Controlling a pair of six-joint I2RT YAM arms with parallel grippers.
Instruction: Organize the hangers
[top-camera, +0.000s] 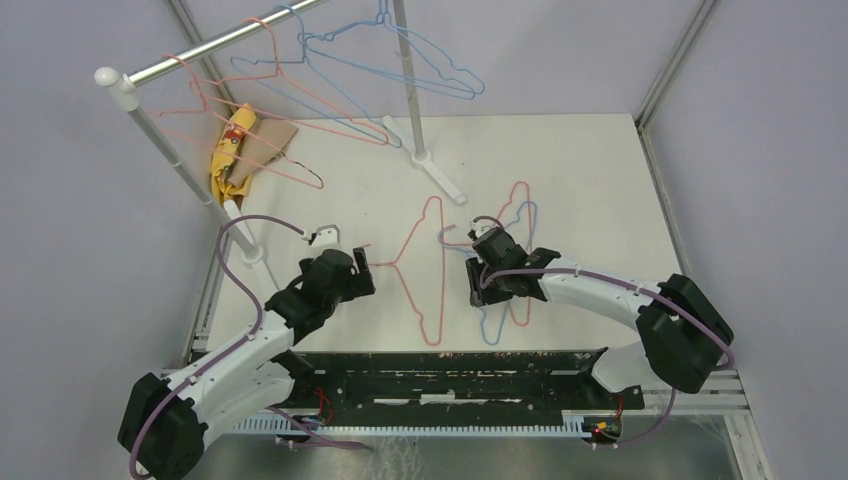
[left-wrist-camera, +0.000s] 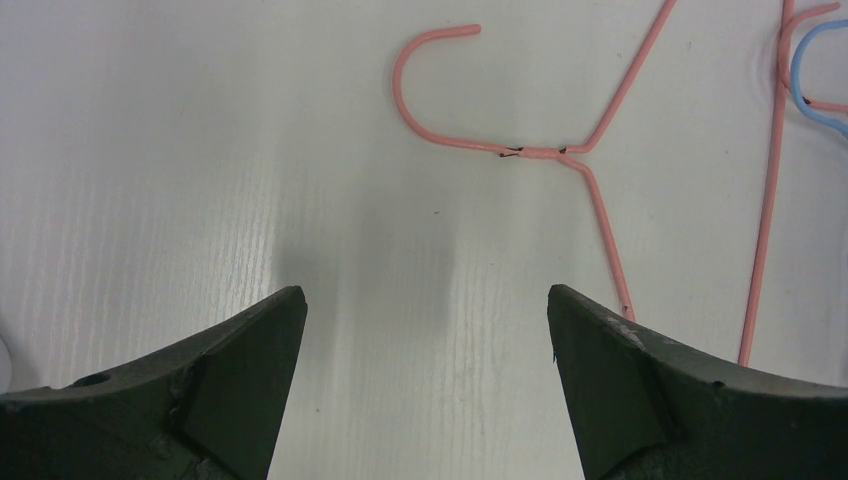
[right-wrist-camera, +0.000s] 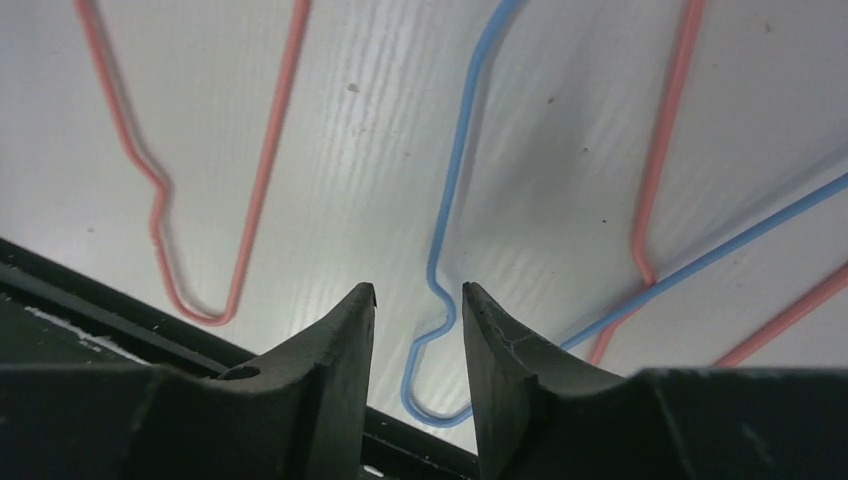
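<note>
Three hangers lie on the white table (top-camera: 580, 180): a pink one (top-camera: 430, 270) in the middle, and a pink one (top-camera: 517, 200) overlapping a blue one (top-camera: 487, 325) to its right. Several pink (top-camera: 262, 112) and blue (top-camera: 400, 62) hangers hang on the silver rail (top-camera: 215, 45). My left gripper (top-camera: 368, 280) is wide open and empty, just short of the middle pink hanger's hook (left-wrist-camera: 430, 90) and neck (left-wrist-camera: 540, 152). My right gripper (top-camera: 482, 282) hovers low over the blue hanger (right-wrist-camera: 448, 200). Its jaws stand narrowly apart astride the blue wire's bend, not touching it.
The rail's white poles stand at the back left (top-camera: 170, 150) and back middle (top-camera: 410, 90), with feet on the table (top-camera: 440, 175). A yellow object on cardboard (top-camera: 235, 150) lies by the left pole. The black base frame (top-camera: 450, 375) runs along the near edge.
</note>
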